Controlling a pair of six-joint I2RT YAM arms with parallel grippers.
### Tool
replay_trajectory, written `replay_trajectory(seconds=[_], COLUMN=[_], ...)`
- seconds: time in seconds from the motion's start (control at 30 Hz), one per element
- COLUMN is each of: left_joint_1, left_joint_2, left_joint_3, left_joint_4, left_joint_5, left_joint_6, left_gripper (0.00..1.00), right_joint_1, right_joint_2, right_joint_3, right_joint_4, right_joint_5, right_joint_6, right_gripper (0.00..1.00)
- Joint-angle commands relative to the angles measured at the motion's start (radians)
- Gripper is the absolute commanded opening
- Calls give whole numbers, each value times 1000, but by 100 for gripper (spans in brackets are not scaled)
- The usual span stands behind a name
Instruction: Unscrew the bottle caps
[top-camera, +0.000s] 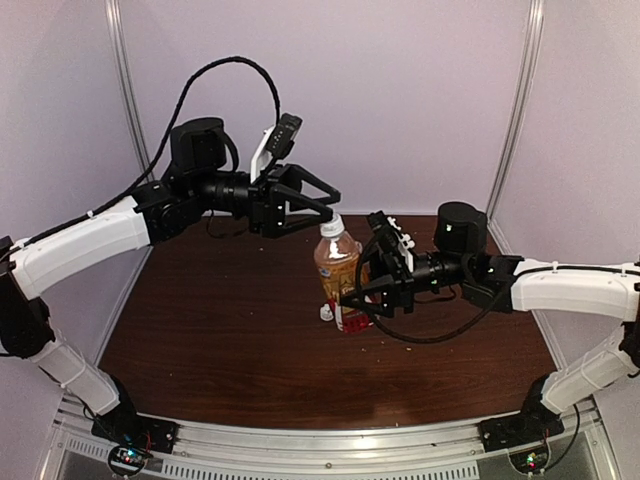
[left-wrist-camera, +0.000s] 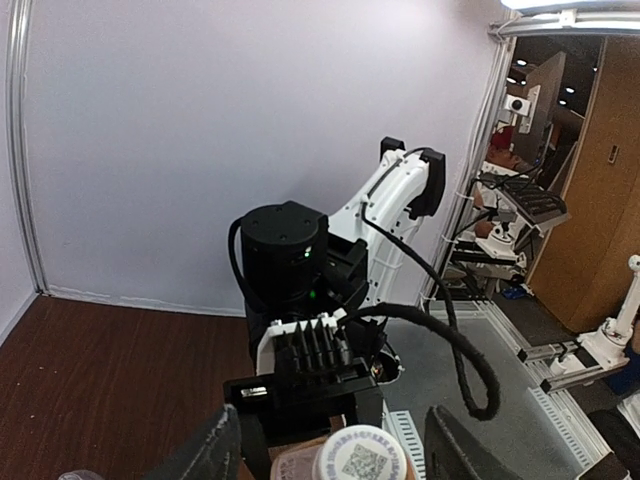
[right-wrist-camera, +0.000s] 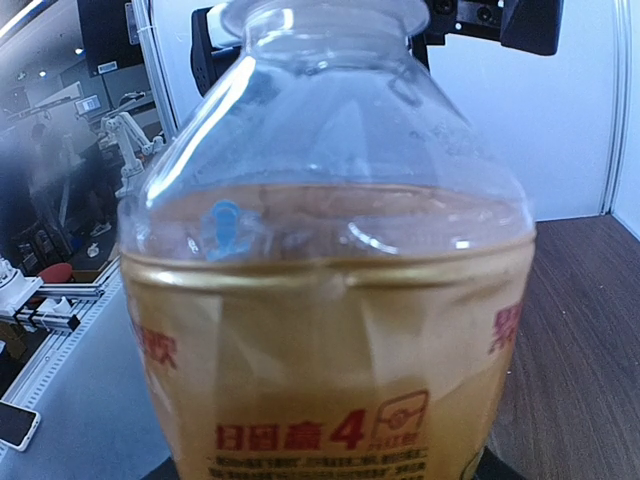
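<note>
Top view: bottle held upright above mid-table, bare wood all round, well off every edge. The left gripper reaches in from 10 o'clock to the cap. The right gripper clamps the bottle's lower body from 3 o'clock. A loose cap lies at the bottle's 7 o'clock.
Left wrist: fingers wide, a gap on either side of the cap.
Right wrist: bottle fills the frame; own fingers hidden.

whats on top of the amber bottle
A small round white plastic screw cap with a printed code sits on the amber-brown plastic bottle. The left gripper straddles it, open. The neck thread is covered.
</note>
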Motion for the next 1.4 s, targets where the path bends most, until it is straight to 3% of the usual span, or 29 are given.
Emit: replay_trajectory(seconds=[0.0,0.1,0.4,0.57,0.7,0.93,1.03,1.2,1.37], left_joint_1=[-4,-7,-20,-26,-25,-27,-27,-33,-72], left_joint_2=[26,35,42,43,43,44,44,40,33], left_joint_3=[-9,-9,-26,-35,-37,-32,-20,11,25], left_joint_4=[69,83,79,82,85,73,36,-39,-136], left_joint_5=[39,50,58,61,61,40,-17,-185,-533], left_joint_6=[-3,-18,-15,-15,-17,-32,-47,-111,-245], left_gripper=[61,56,60,55,46,16,0,0,0], right_joint_1=[-5,-6,-11,-17,-17,-24,-27,-27,-28], right_joint_2=[17,19,16,15,11,-4,-19,-49,-63], right_joint_3=[32,34,34,32,26,16,18,24,20], right_joint_4=[36,34,40,44,47,34,-12,-92,-134], right_joint_5=[-35,-31,-26,-25,-22,25,101,297,486], right_joint_6=[20,20,24,29,31,26,-6,-71,-130], right_gripper=[37,37,37,37,37,37,37,36,36])
